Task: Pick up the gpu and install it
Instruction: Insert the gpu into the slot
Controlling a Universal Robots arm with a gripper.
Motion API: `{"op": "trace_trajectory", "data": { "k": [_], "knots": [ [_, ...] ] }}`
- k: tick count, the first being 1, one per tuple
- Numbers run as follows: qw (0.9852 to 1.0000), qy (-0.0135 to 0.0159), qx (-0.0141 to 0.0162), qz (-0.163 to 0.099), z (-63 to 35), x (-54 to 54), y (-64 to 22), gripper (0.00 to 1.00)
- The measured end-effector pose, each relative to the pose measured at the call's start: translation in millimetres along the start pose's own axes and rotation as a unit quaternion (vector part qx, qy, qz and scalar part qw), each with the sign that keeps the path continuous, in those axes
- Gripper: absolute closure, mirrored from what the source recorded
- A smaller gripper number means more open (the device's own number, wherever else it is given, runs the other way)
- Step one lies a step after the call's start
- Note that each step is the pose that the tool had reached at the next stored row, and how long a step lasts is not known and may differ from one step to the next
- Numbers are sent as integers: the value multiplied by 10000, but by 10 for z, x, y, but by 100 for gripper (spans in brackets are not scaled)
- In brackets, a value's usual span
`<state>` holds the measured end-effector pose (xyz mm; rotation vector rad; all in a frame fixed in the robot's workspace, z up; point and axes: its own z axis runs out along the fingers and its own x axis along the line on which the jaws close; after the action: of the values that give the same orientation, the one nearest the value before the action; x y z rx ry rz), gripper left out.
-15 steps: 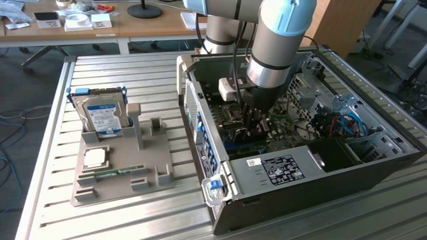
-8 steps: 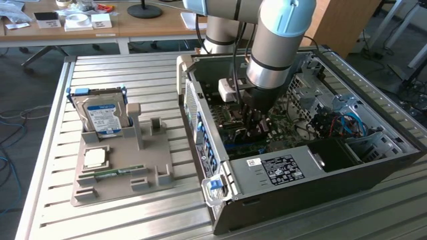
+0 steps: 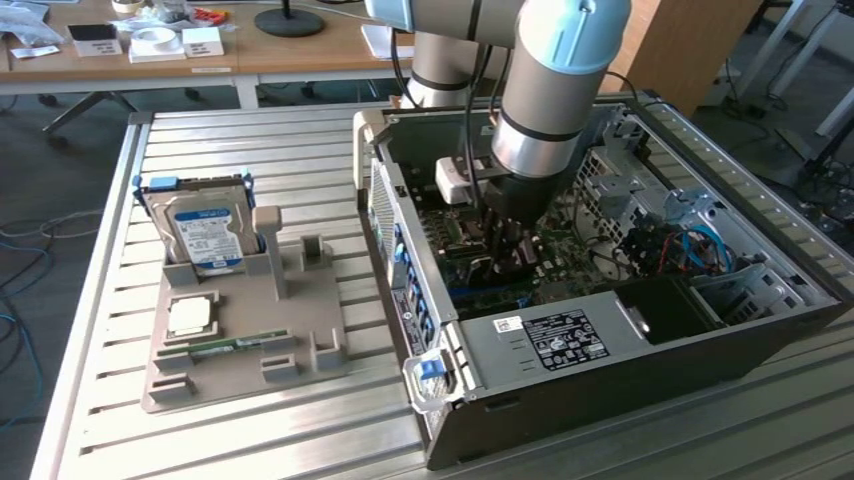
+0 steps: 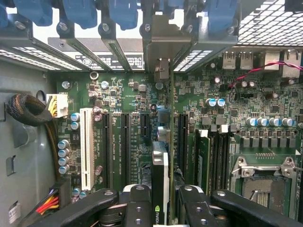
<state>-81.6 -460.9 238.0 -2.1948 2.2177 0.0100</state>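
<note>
Black two-finger gripper [image 4: 160,208] is seen closed on the gpu [image 4: 160,182], a thin card held edge-on with its silvery metal bracket strip toward the rear slot openings; a black finger [image 4: 137,205] is pressed against each face. The card's green board face and cooler are hidden in this edge-on view; only the white-and-black top edge with a small green logo can be made out.

In the exterior view the gripper [image 3: 514,255] is sunk inside the open black tower PC case [image 3: 601,380], and the card is hidden there behind the fingers and the grey arm [image 3: 554,90].

The gpu is held just above the green motherboard [image 4: 118,94], in line with the black expansion slots [image 4: 125,146]; whether it is seated cannot be told. A white slot [image 4: 86,146] lies to one side, the RAM slots [image 4: 203,156] and the empty CPU socket [image 4: 265,182] to the other. Room beside the card is tight: slot rails close on both sides, rear bracket bars with blue clips [image 4: 123,14] close ahead.

Outside the case, on the ribbed metal bench [image 3: 267,130], a grey holder tray [image 3: 240,350] carries an upright silver hard drive with blue-white label [image 3: 203,235] and a narrow green RAM stick [image 3: 227,345]. The tray's middle uprights stand empty.
</note>
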Motion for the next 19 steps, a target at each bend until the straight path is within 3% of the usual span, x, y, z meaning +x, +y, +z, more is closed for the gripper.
{"op": "trace_trajectory", "data": {
  "k": [19],
  "knots": [
    [10000,-2,-2,1,13,0,5,73]
  ]
}}
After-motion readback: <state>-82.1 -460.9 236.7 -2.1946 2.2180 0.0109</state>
